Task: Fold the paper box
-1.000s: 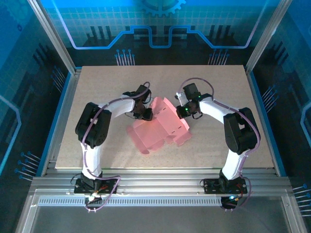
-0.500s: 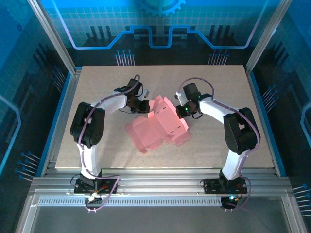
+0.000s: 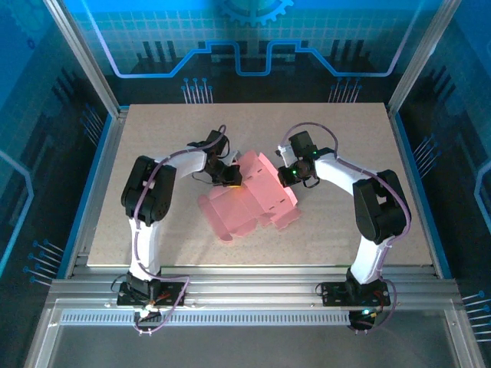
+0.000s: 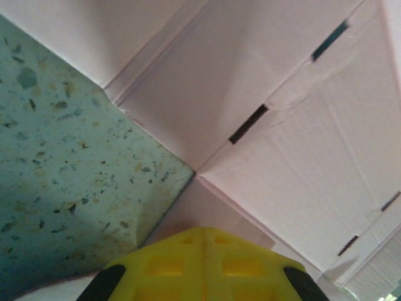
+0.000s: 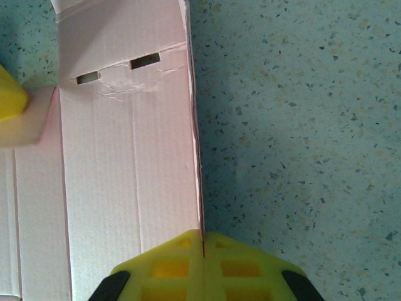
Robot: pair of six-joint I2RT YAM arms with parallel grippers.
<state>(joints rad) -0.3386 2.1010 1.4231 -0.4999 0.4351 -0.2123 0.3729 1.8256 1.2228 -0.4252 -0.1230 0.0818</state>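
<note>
The paper box (image 3: 249, 198) is a pink creased cutout lying partly unfolded in the middle of the table, with panels raised at its far side. My left gripper (image 3: 231, 178) is at its far left corner, shut. Its yellow tips (image 4: 203, 241) sit against a small pink tab, with no card visible between them. The slotted panels of the box (image 4: 282, 125) spread out ahead of those tips. My right gripper (image 3: 291, 175) is at the far right edge of the box, shut on the edge of a standing panel (image 5: 125, 157). That edge runs straight into the seam of its fingers (image 5: 202, 251).
The speckled tabletop (image 3: 153, 130) lies open around the cutout, with free room at the left, right and back. Metal frame rails and blue walls bound the table. Both arm bases stand at the near edge.
My left gripper closed and shifted a little at the box's far left corner. The right gripper and the box have hardly moved.
</note>
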